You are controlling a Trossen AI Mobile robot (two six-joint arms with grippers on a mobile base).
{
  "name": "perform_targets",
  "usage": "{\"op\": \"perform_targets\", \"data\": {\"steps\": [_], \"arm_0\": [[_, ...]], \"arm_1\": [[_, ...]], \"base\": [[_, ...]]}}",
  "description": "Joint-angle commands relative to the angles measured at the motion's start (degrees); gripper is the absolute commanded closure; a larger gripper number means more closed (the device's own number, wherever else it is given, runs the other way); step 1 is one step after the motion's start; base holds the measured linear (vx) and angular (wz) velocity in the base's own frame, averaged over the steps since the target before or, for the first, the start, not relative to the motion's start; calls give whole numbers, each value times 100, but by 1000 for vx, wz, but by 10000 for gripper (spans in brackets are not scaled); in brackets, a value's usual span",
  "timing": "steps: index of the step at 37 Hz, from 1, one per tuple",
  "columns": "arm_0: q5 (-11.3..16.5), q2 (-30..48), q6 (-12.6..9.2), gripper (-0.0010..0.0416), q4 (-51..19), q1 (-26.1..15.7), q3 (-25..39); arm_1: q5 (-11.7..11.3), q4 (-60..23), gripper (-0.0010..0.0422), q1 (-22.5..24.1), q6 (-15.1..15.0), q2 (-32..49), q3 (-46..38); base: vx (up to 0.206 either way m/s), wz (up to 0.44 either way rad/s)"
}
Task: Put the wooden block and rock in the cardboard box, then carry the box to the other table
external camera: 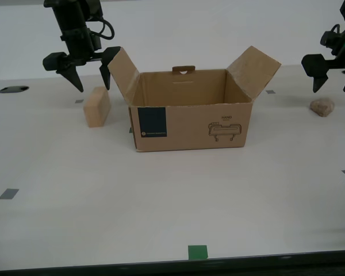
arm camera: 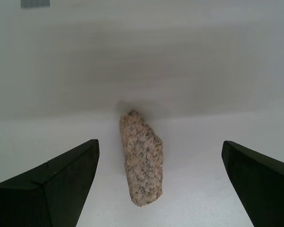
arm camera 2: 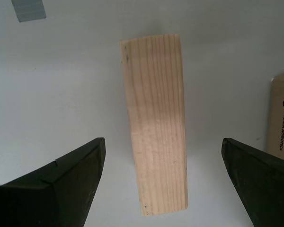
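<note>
Exterior cam looks across the counter (external camera: 161,201) front-on at the cardboard box (external camera: 190,123); each wrist cam stares down close, either side of it.

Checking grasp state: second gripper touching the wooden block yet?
Apart. The second wrist view shows bare table between my second gripper's open fingers and the wooden block.

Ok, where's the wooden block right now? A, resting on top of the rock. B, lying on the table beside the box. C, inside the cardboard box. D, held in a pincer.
B: the wooden block lies on the table beside the cardboard box, with my second pincer open above it.
</note>
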State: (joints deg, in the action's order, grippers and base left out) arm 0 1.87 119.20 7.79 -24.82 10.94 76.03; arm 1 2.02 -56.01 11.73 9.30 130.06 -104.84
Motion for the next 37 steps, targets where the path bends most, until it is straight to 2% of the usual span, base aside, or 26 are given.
{"op": "perform_targets", "data": {"steps": [1,13,20,29,37], "arm_0": [[33,70,157,45,-96,-17,-11],[33,138,446,36,216,-125,-219],[33,138,501,51,404,-125,-411],[26,138,632,52,984,-125,-734],[26,138,636,51,1010,-125,-745]], "arm_1": [[-13,-2,78,9,13,0,-4],[-13,15,78,11,13,0,-2],[-13,26,78,20,9,0,-2],[-13,28,78,28,9,0,-2],[-20,155,78,28,2,2,131]], "base": [[0,0],[0,0],[0,0],[0,0],[0,0]]}}
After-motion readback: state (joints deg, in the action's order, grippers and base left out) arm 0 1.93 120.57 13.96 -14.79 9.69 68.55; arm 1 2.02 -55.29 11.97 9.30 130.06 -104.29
